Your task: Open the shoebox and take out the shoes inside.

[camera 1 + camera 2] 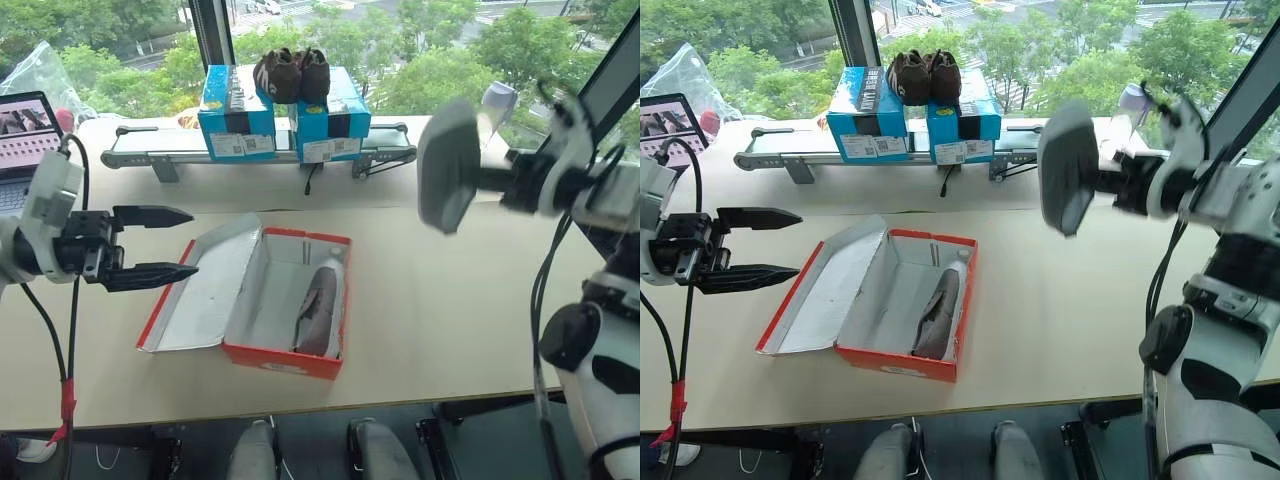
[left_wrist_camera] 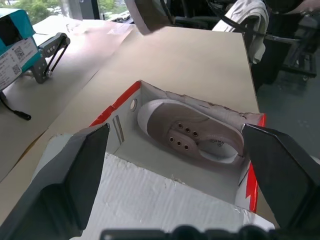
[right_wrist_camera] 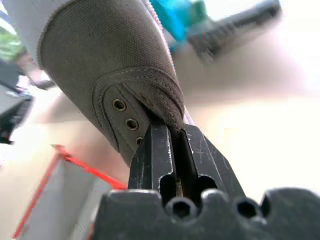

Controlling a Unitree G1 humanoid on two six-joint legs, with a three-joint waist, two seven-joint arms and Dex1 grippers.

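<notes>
The red shoebox [image 1: 285, 360] stands open in the middle of the table, its lid [image 1: 200, 290] folded flat to the left with the pale inside up. One grey shoe [image 1: 318, 310] lies on its side along the box's right wall, also seen as the shoe [image 2: 190, 132] in the left wrist view. My right gripper [image 1: 485, 178] is shut on the second grey shoe [image 1: 447, 165], holding it in the air above the table right of the box; the fingers [image 3: 155, 150] pinch its eyelet edge. My left gripper [image 1: 190, 241] hovers open just left of the lid, pointing at the box.
Two blue boxes [image 1: 238, 115] with a dark brown pair of shoes [image 1: 292, 73] on top stand on a grey rack [image 1: 150, 150] at the back. A laptop [image 1: 25, 125] and a plastic bag [image 1: 45, 70] sit at the far left. The table's front edge runs just below the box.
</notes>
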